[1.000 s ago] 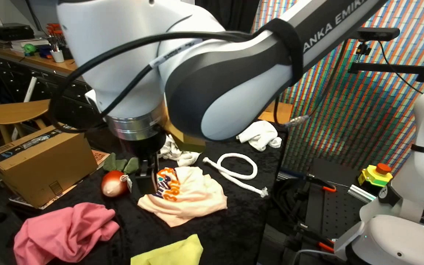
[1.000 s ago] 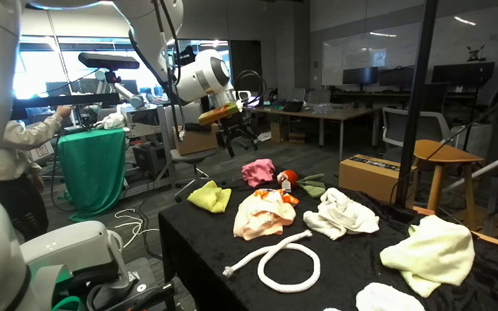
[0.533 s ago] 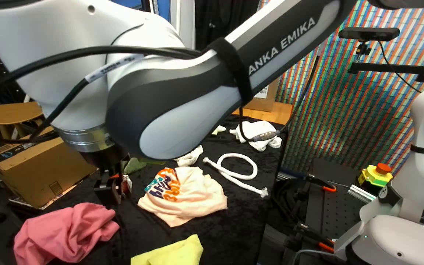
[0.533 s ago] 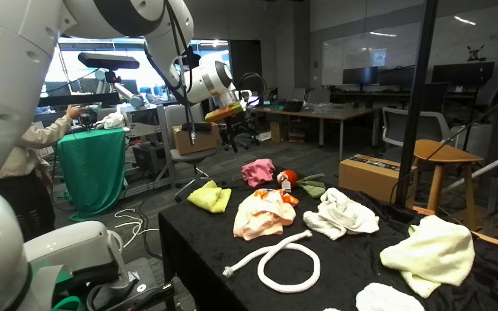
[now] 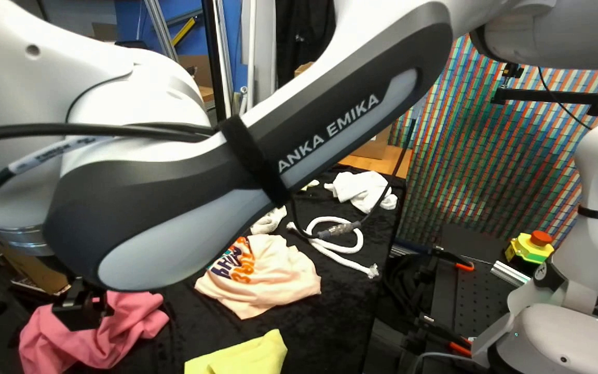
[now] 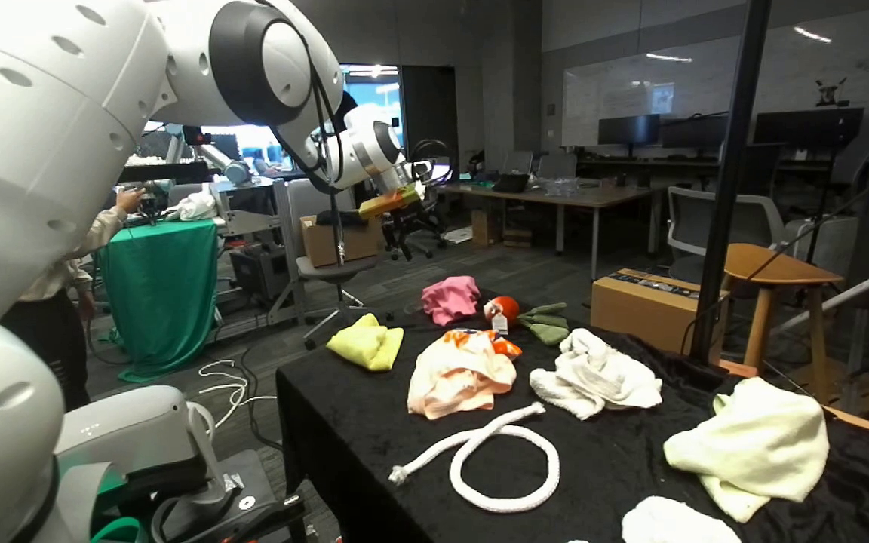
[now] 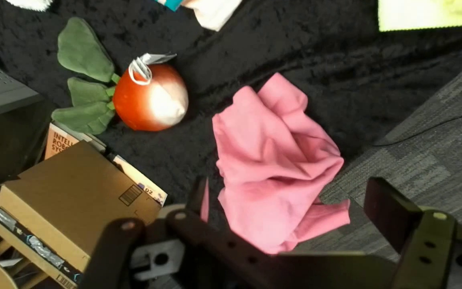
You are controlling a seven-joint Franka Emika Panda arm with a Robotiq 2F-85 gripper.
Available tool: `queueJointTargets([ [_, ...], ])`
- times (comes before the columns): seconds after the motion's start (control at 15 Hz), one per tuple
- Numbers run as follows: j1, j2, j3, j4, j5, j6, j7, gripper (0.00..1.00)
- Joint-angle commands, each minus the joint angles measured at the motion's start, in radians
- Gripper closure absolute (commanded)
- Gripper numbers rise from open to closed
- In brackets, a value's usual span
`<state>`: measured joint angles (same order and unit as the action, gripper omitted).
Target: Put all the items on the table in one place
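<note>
My gripper is open and empty, its fingers wide apart above the crumpled pink cloth. In an exterior view the gripper appears in front of the pink cloth; in an exterior view it hangs well above the table. A red-and-white plush vegetable with green leaves lies beside the pink cloth. A peach printed shirt, a yellow cloth, a white rope, a white cloth, a pale yellow cloth and another white cloth lie spread out.
The table has a black cover; the pink cloth lies at its edge, over the floor in the wrist view. A cardboard box stands beside the table. A dark pole rises at the table's far side.
In an exterior view the arm has swung left and the gripper has moved from over the peach shirt, past the plush vegetable, to over the pink cloth. The items have not moved.
</note>
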<state>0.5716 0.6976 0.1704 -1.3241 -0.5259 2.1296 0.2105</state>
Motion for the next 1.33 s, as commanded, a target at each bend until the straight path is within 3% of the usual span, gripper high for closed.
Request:
queueJointTargets([
  [0.0, 0.054, 0.073, -0.050, 0.110, -0.002, 0.036, 0.023, 0.00],
  [0.53, 0.123, 0.223, -0.127, 0.275, 0.015, 0.011, 0.013, 0.00],
  [1.27, 0.131, 0.418, -0.188, 0.525, 0.100, -0.037, 0.033, 0.00],
])
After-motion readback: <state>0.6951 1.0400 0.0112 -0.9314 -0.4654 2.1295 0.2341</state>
